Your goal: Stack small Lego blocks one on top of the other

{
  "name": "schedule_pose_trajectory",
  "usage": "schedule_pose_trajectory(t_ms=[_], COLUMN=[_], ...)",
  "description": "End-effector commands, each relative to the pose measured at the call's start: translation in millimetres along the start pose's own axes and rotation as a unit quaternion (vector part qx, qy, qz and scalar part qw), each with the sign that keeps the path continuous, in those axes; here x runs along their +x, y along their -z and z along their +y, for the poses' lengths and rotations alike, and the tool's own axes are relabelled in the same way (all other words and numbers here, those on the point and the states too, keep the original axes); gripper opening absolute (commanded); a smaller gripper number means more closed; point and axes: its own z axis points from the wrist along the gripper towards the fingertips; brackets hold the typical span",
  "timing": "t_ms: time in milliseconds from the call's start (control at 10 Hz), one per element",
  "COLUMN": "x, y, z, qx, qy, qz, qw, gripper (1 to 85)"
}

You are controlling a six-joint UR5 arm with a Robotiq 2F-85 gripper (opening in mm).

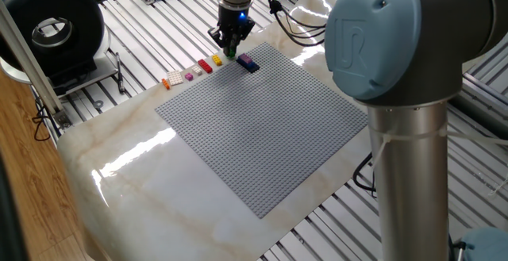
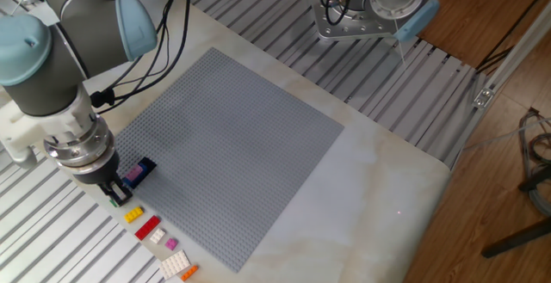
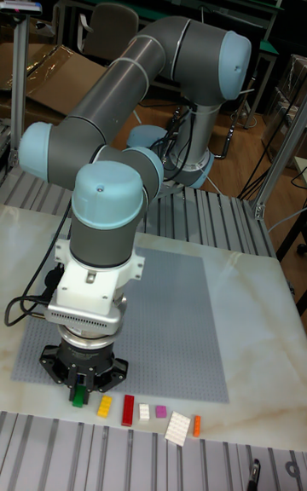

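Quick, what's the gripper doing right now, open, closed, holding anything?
Gripper: fingers closed around the green Lego block at the end of the brick row.

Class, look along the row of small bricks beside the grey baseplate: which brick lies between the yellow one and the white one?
The red brick lies between the yellow brick and the white brick; the tall fixed view shows it best.
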Motion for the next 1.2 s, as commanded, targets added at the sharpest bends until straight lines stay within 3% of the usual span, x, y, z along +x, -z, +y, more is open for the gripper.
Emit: schedule_pose_trajectory(t_ms=[0,300,700,900,1100], x=[4.2,18.3,40.0,45.4,52.2], y=[15.7,28.7,30.3,27.4,27.1], z=[-9.3,-14.8,-18.9,-15.2,-18.1], qx=[0.018,0.026,0.03,0.018,0.03], qy=[0.027,0.048,0.063,0.075,0.09], qz=[0.008,0.019,0.026,0.025,0.026], qw=[0.9994,0.9984,0.9973,0.9967,0.9952], gripper=[1.0,1.0,1.0,1.0,1.0])
